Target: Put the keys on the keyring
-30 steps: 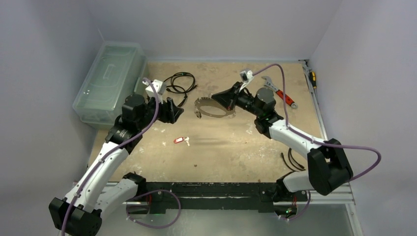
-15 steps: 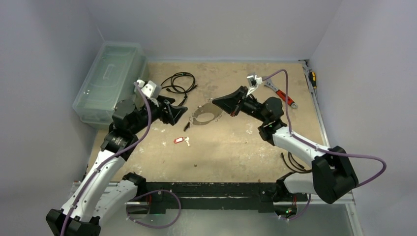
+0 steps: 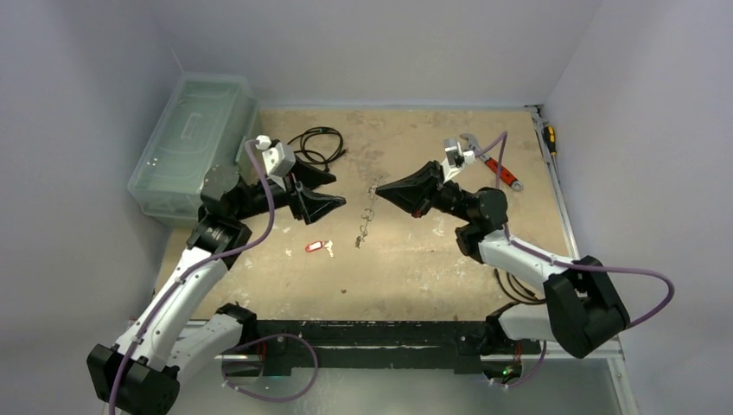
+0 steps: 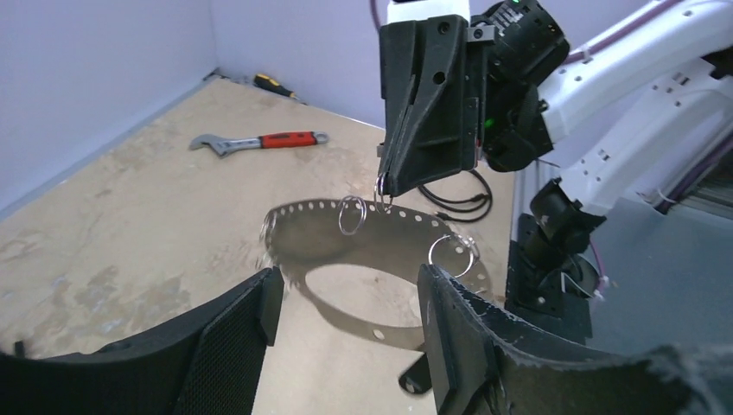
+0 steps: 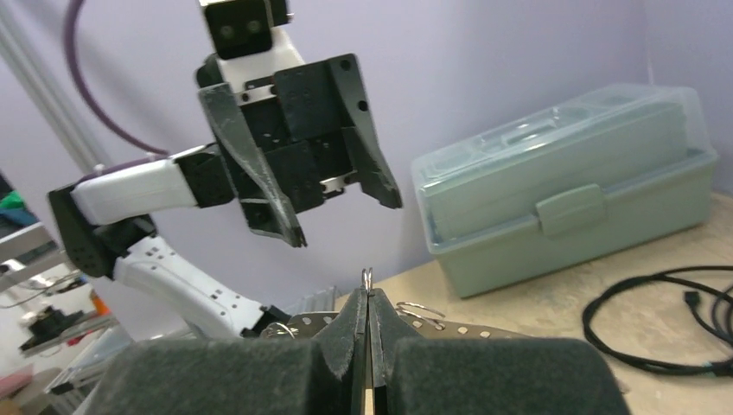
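The keyring (image 3: 366, 218) is a grey metal loop with holes and small rings; it hangs edge-on below my right gripper (image 3: 380, 188). That gripper is shut on one small ring of it, seen in the right wrist view (image 5: 368, 298) and in the left wrist view (image 4: 383, 186). The loop (image 4: 356, 324) hangs just beyond my left gripper (image 4: 346, 303), which is open and empty and faces it (image 3: 339, 192). A silver key with a red tag (image 3: 317, 247) lies on the table below the left gripper. A dark-headed key hangs at the bottom of the keyring.
A pale green toolbox (image 3: 192, 147) stands at the far left. A coiled black cable (image 3: 313, 143) lies behind the left gripper. A red-handled wrench (image 3: 497, 169) and a screwdriver (image 3: 549, 138) lie at the far right. Black cables (image 3: 514, 281) lie by the right arm.
My right gripper has raised the keyring, which lay flat and now hangs edge-on. My left gripper has moved right towards it.
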Controlling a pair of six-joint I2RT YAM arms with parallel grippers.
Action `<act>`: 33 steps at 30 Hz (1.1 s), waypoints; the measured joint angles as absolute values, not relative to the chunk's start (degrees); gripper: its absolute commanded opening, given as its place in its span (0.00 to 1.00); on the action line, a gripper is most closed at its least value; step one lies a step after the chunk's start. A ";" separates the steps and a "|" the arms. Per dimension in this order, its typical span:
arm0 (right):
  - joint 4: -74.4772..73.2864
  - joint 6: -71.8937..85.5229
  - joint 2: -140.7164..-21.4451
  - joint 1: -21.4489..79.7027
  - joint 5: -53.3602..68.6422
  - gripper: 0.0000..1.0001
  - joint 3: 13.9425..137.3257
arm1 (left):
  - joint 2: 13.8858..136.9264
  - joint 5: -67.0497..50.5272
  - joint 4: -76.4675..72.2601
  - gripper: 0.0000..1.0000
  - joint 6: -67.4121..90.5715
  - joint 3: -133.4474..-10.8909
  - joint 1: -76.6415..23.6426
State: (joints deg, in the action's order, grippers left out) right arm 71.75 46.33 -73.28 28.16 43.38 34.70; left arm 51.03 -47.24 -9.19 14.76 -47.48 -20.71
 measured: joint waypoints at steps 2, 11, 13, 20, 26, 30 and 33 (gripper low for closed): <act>76.14 48.99 -74.67 28.16 44.51 0.00 34.15 | 52.69 -49.95 -10.28 0.56 14.81 -48.03 -20.71; 85.25 62.04 -81.41 28.18 48.03 0.00 33.93 | 55.24 -56.84 -17.21 0.49 18.57 -48.05 -20.88; 85.34 63.70 -82.46 28.18 48.77 0.00 33.95 | 55.35 -57.49 -18.52 0.49 19.27 -48.05 -21.19; 85.78 66.67 -83.13 28.18 49.50 0.00 35.22 | 55.92 -58.50 -21.34 0.41 20.86 -47.94 -22.11; 86.59 68.03 -83.13 28.18 49.47 0.00 36.47 | 56.88 -56.84 -25.76 0.33 24.60 -45.78 -22.33; 86.67 68.27 -83.13 28.18 49.47 0.00 36.64 | 57.80 -55.94 -27.03 0.31 26.59 -45.06 -22.61; 86.67 68.36 -83.13 28.23 49.47 0.00 36.64 | 58.02 -55.37 -28.10 0.31 27.59 -44.99 -23.11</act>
State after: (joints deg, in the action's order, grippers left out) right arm 86.67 68.36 -83.13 28.23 49.47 36.64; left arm 58.02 -55.37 -28.10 27.59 -44.99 -23.11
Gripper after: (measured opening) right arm 0.007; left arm 0.314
